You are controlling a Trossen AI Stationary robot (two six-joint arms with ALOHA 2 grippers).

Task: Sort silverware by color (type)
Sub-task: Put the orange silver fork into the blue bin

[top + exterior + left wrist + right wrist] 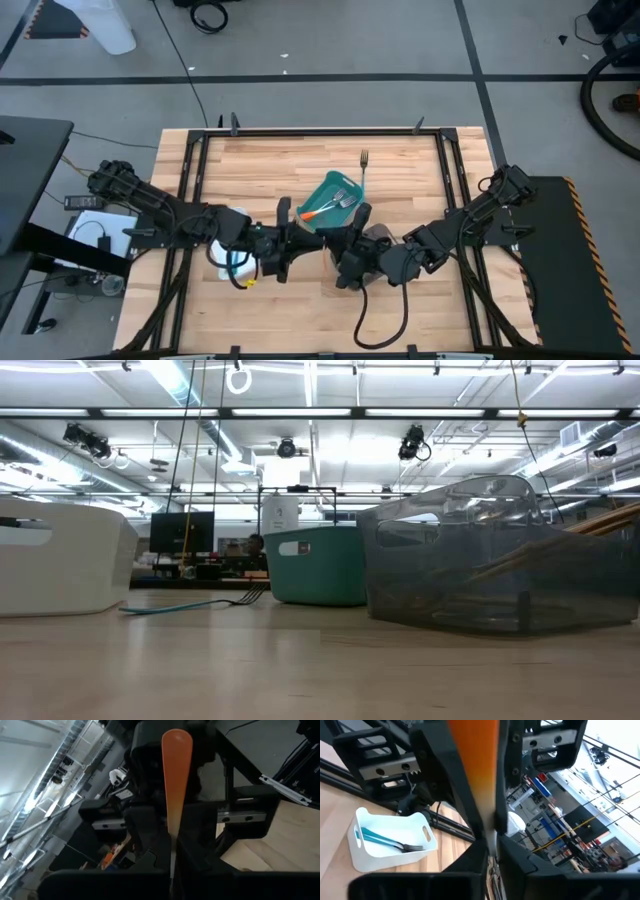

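Left gripper (170, 870) is clenching an orange-handled utensil (175, 775) mid-counter (300, 320), w/ handle sticking out past its fingers. Right gripper (490, 855) is gripping that same handle, facing the left one.

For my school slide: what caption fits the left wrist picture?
Left gripper holds up an orange-handled utensil.
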